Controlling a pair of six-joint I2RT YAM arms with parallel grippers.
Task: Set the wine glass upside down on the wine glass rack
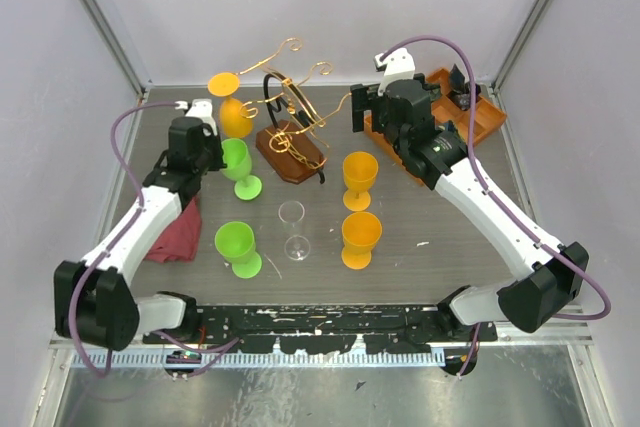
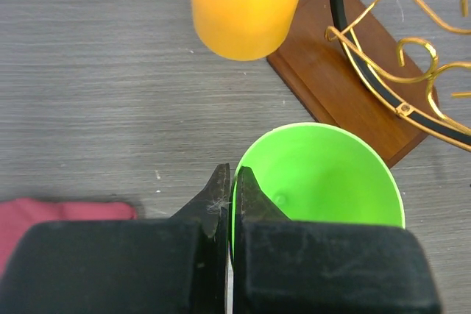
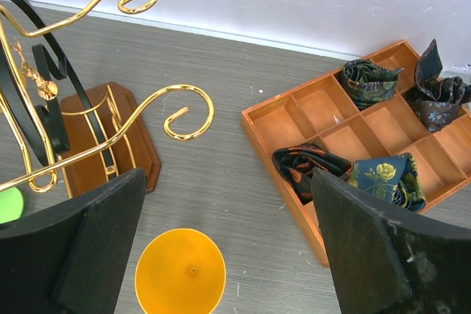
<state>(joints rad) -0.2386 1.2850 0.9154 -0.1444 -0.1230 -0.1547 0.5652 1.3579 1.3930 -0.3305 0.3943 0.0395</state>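
Glossy gold wire rack [image 1: 290, 132], smooth wooden base [image 2: 324, 49]

Six glasses surround the one wine glass rack [image 1: 292, 147]: one clear wine glass [image 1: 292, 227] in front, two green goblets [image 1: 236, 160] [image 1: 238, 247] left, three orange goblets [image 1: 237, 115] [image 1: 360, 172] [image 1: 361, 237]. Right of it one orange tray [image 1: 485, 119] holds four dark folded cloths [image 3: 366, 75] [image 3: 438, 93] [image 3: 305, 167] [image 3: 390, 178]; left lies one red cloth [image 1: 172, 237].

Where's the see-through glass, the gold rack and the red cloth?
Clear glass [image 1: 291, 214]: top view, on its bowl.
Rack [image 1: 305, 162]: top view, on its wooden base.
Red cloth [image 1: 172, 237]: top view, on its middle.
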